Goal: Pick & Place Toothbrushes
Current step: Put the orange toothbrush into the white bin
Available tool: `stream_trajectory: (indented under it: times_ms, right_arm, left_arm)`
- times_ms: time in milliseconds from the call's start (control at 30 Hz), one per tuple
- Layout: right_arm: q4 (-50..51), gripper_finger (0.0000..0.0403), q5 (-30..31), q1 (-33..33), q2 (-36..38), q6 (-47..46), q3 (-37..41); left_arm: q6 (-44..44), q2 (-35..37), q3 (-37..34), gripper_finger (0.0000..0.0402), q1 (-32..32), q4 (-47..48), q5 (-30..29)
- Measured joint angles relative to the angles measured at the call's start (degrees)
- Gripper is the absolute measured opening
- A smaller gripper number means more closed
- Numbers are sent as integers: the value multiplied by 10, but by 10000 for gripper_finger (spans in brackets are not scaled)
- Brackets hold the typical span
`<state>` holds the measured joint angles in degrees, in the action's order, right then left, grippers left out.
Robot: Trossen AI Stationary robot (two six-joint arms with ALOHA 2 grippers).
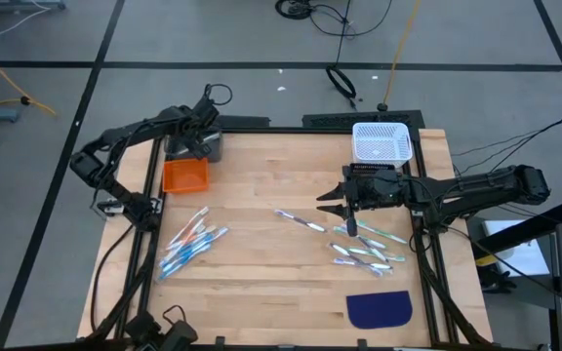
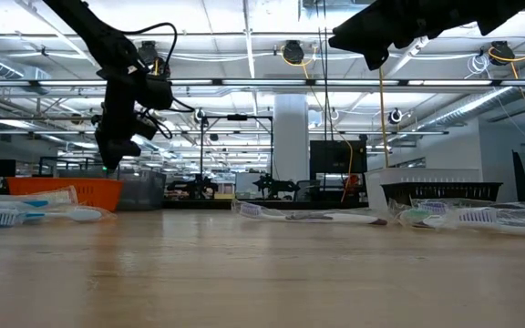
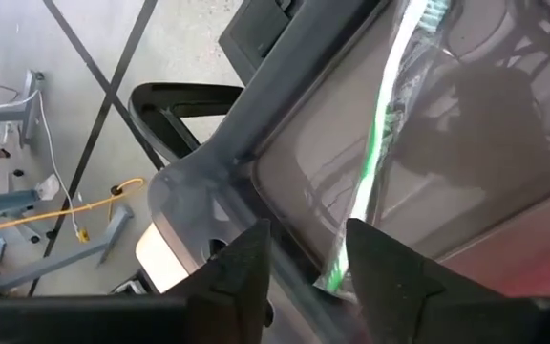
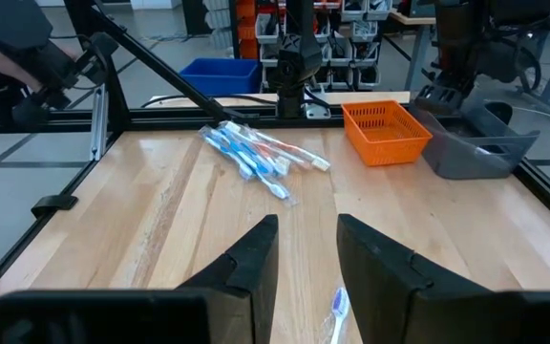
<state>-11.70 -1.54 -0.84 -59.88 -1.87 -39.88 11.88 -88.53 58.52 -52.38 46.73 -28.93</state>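
Left arm is folded back on itself and reaching to the far left corner of the table, with its left gripper (image 1: pixel 201 136) pointing down up there. In its wrist cam the two dark fingers (image 3: pixel 242 272) sit apart with a clear gap between them. Right arm comes in stretched flat from the right side, wrist pretty much level, and the right gripper (image 1: pixel 332 201) hangs above the middle of the table. Its fingers (image 4: pixel 251 258) are parted too, nothing between them.
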Motion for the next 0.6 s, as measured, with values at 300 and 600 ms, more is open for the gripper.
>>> stream_trajectory:
  times_ms: [300, 600]
  right_arm:
    - [0, 100, 0, 0, 0, 0, 0]
    - [0, 100, 0, 0, 0, -3, 0]
  left_arm:
    - [-31, 19, 1, 159, 24, 84, 11]
    - [-115, 104, 1, 159, 83, 198, 191]
